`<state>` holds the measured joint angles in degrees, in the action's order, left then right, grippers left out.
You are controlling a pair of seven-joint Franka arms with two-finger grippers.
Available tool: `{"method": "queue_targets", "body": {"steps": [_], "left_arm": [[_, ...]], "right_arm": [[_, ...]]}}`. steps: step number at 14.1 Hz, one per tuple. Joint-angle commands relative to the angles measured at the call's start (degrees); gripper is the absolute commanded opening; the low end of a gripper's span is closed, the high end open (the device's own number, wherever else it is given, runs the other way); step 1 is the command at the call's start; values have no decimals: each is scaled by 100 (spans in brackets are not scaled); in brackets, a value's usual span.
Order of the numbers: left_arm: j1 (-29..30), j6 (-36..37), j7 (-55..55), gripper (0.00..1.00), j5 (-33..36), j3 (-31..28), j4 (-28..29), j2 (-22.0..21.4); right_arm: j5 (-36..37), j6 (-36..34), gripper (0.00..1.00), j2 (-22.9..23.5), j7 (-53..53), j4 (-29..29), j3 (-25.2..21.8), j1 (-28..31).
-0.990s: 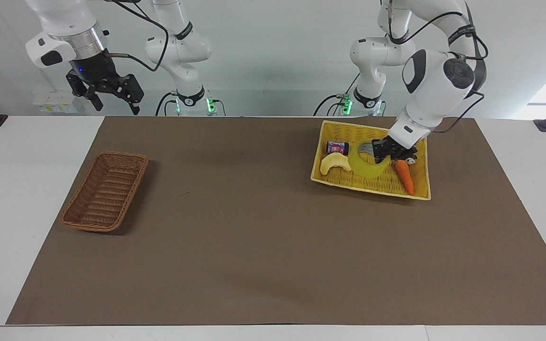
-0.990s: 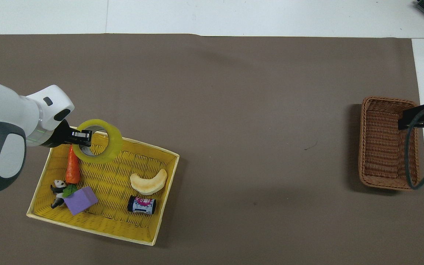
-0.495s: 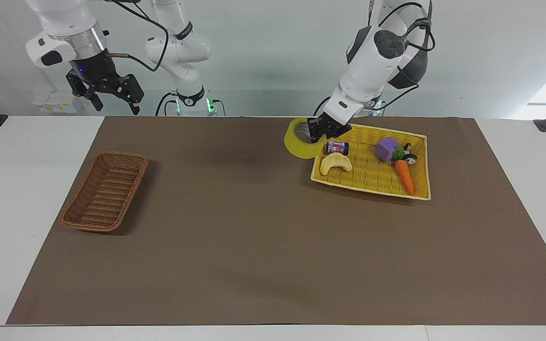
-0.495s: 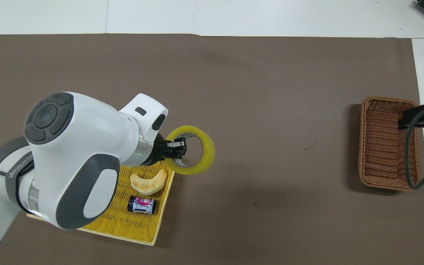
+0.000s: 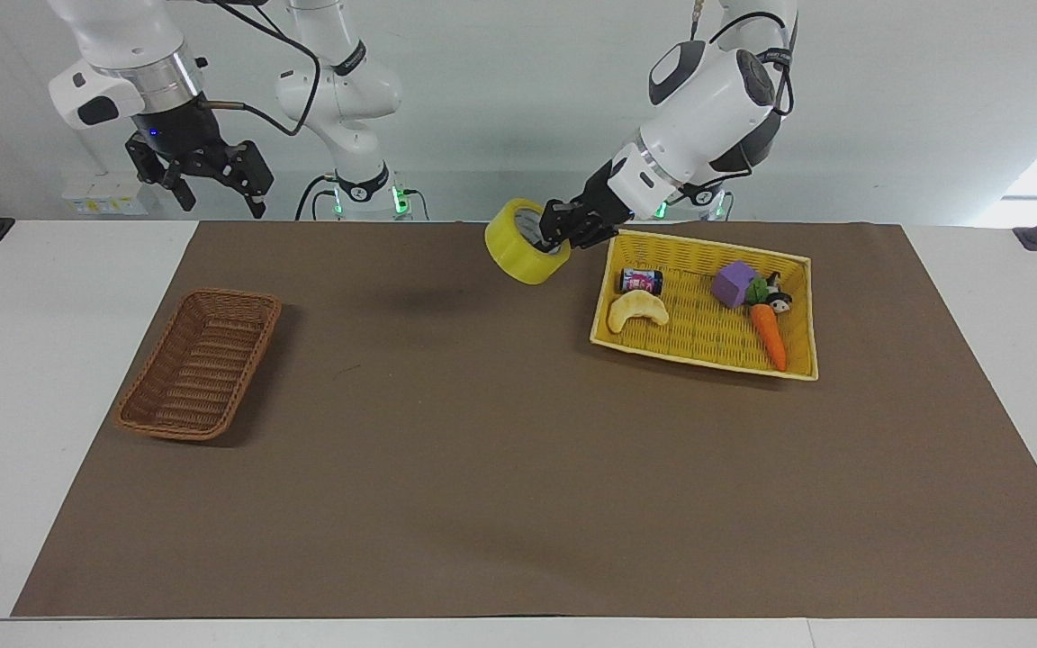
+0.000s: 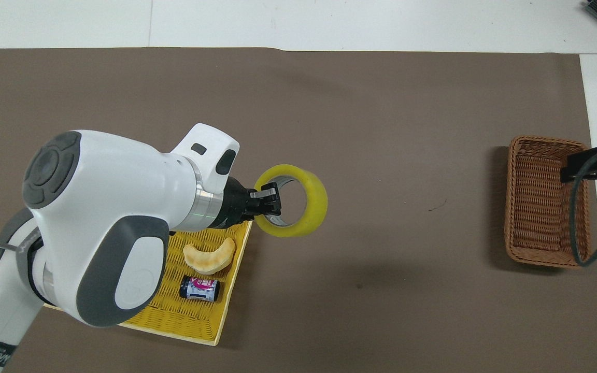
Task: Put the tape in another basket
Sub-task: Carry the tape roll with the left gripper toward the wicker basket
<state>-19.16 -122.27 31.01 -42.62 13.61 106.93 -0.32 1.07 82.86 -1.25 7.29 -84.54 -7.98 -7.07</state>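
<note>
Brown matting covers the surface (image 5: 518,468). Facing view: the left hand (image 5: 563,227) pinches the tape (image 5: 526,241) by its wall, raised over bare mat beside the yellow basket (image 5: 707,360), presumably to clear its rim. The right hand (image 5: 203,175) waits, spread.

Overhead view: the basket (image 6: 544,199) lies well apart, at the right arm's end.

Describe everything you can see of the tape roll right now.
The tape is a wide roll of translucent yellow film on a pale grey inner core, its hole open and tilted. The left pincer is shut on its wall, one finger inside the core. It hangs in the air over the brown mat, just clear of the yellow basket, touching nothing else.
</note>
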Motion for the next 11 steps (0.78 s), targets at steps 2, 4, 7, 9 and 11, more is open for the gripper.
{"method": "queue_targets", "body": {"steps": [2,4,7,9,11], "left_arm": [[-44,-254,72,0,-440,106,-32,14],[-44,-201,72,0,-449,124,3,-21],[-44,-157,63,0,-449,124,3,-38],[-44,-148,63,0,-449,124,12,-39],[-44,-148,63,0,-449,124,12,-39]], "right_arm": [[-107,-200,100,-183,-741,-169,60,4],[-115,105,100,-209,-2016,-273,69,-31],[-1078,239,100,-358,-1908,-835,34,48],[-1886,230,100,-394,-1670,-1099,51,-13],[-2994,265,100,-359,-1512,-1232,60,-48]]}}
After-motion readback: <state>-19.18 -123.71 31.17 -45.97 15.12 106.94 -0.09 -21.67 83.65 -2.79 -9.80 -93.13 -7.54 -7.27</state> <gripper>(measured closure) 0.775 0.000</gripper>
